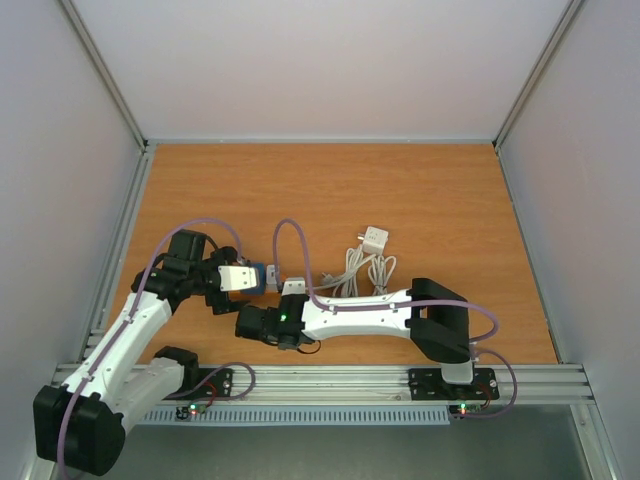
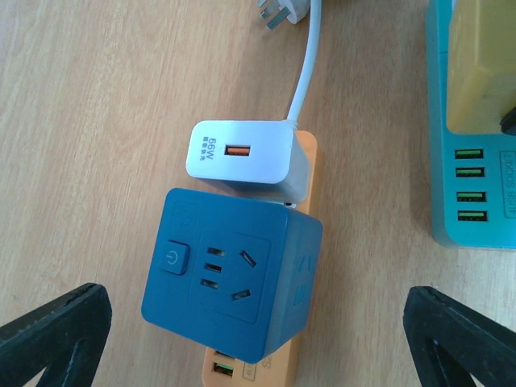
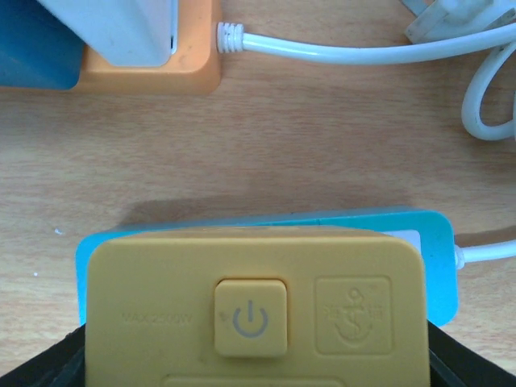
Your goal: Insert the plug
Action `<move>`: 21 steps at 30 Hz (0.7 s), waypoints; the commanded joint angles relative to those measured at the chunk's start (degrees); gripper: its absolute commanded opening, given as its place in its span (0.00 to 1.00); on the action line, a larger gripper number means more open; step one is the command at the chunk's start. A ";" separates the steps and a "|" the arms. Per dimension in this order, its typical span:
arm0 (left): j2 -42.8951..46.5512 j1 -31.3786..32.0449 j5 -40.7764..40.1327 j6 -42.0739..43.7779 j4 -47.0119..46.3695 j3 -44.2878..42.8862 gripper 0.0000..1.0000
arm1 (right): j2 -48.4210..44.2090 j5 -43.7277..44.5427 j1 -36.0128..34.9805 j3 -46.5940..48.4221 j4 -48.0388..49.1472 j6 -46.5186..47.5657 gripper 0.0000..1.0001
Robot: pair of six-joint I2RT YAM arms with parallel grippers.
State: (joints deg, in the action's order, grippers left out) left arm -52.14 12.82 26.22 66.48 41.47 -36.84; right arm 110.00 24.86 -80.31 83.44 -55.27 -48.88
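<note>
Spread fully wide and holding nothing, the left gripper (image 2: 258,322) hangs with one finger on either side of a blue cube socket adapter (image 2: 234,274), which sits on an orange power strip (image 2: 266,372) just beside a white USB charger (image 2: 239,151). To the right, on the wood-grain tabletop (image 1: 440,190) inside pale walls (image 1: 60,150), the yellow cube adapter (image 3: 254,274) sits over the teal power strip (image 3: 441,274), clamped between the half-closed fingers of the right gripper (image 3: 258,363); whether it is fully seated I cannot tell. Loose white cables (image 1: 368,272) lie further right.
</note>
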 commanded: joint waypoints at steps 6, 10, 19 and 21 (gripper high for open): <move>0.57 -0.35 0.41 0.40 -2.07 0.40 1.00 | 2.41 2.04 -0.28 -0.48 -2.79 -1.51 0.01; 0.52 -0.35 0.34 0.45 -2.18 0.38 1.00 | 2.62 1.29 -0.36 -0.68 -1.15 -1.21 0.01; 0.28 -0.36 0.63 0.49 -2.35 0.10 1.00 | 3.43 1.53 -0.37 -2.47 0.50 -1.37 0.01; 0.12 -0.39 0.63 0.64 -2.35 0.14 1.00 | 3.55 1.40 -0.37 -2.70 0.74 -1.16 0.01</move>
State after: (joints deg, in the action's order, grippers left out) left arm -52.14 12.82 26.26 66.50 41.32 -36.84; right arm 112.38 25.78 -80.36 82.67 -53.91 -49.23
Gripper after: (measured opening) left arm 0.995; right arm 0.636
